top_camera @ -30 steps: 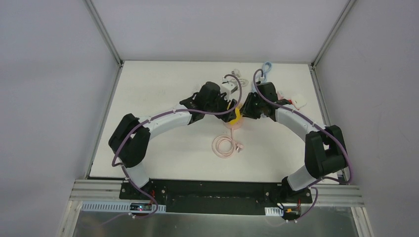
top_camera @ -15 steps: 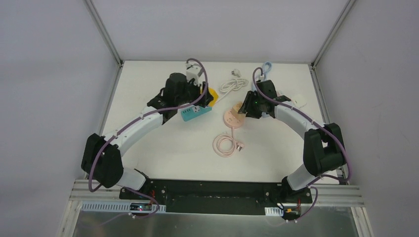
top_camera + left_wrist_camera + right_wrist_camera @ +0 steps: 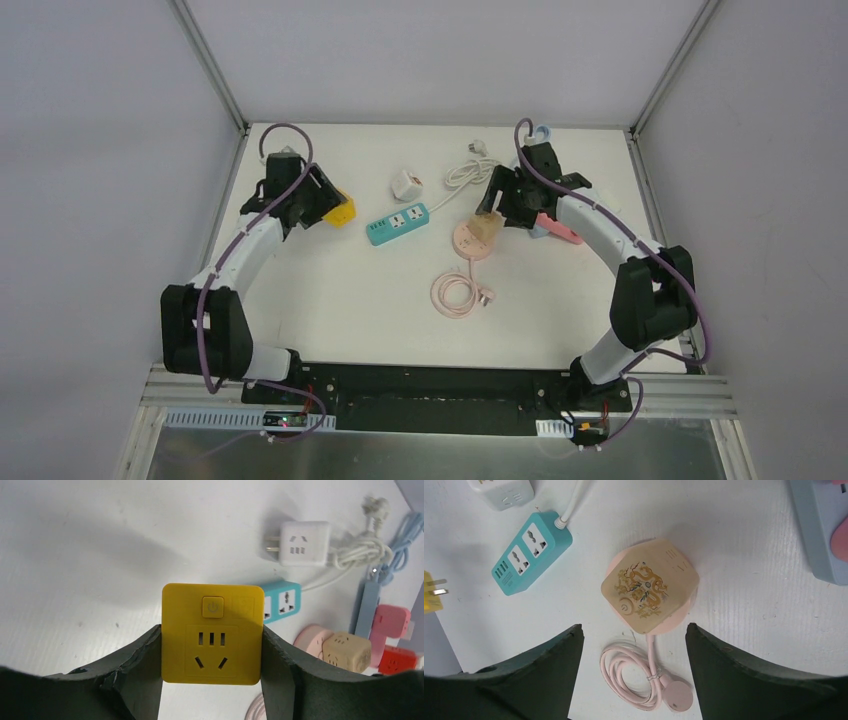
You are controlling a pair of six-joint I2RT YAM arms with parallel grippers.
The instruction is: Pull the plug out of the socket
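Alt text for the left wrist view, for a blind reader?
The left tool grips a yellow plug adapter between its black fingers. Beyond on the white table lie a white adapter, a teal power strip and a beige cube.

On the left arm (image 3: 240,250): reaches forward along the left side, elbow bent close to the base, wrist turned inward. At the left gripper (image 3: 211,635): clamps a yellow socket adapter (image 3: 230,625) by its two side faces. On the right arm (image 3: 598,228): bows outward at the elbow, forearm angled inward and forward. At the right gripper (image 3: 633,630): points downward, jaws spread wide, fingers touching nothing.
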